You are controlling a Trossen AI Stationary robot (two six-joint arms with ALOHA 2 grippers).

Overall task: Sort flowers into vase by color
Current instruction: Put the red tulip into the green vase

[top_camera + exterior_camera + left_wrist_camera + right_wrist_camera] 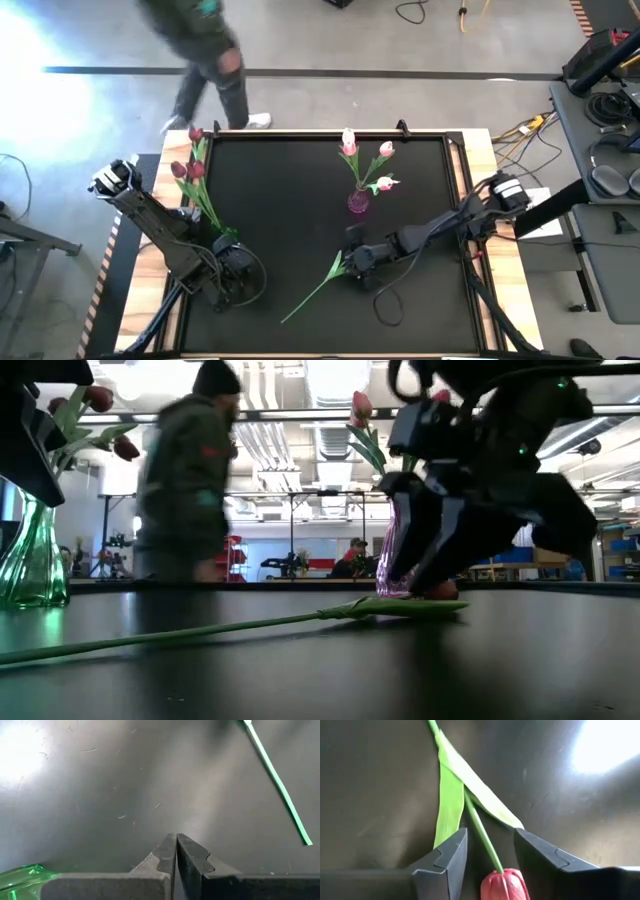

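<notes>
One tulip lies flat on the black table point(290, 190); its stem point(312, 292) point(200, 630) runs toward the near edge. In the right wrist view its dark red head point(502, 885) sits between my fingers, with two leaves point(451, 795) beyond. My right gripper point(490, 833) point(355, 260) is open and low over it, a finger on each side of the stem just behind the head. A green vase point(225, 237) point(30, 560) holds red tulips point(190, 165). A pink vase point(357, 203) point(392, 560) holds pink-white tulips point(365, 160). My left gripper point(176, 837) point(235, 275) is shut, next to the green vase.
A person point(205, 50) point(185, 490) walks along the table's far edge. Wooden borders point(500, 250) flank the black mat on both sides. The stem's free end point(280, 785) lies ahead of my left gripper, with bare mat between the two vases.
</notes>
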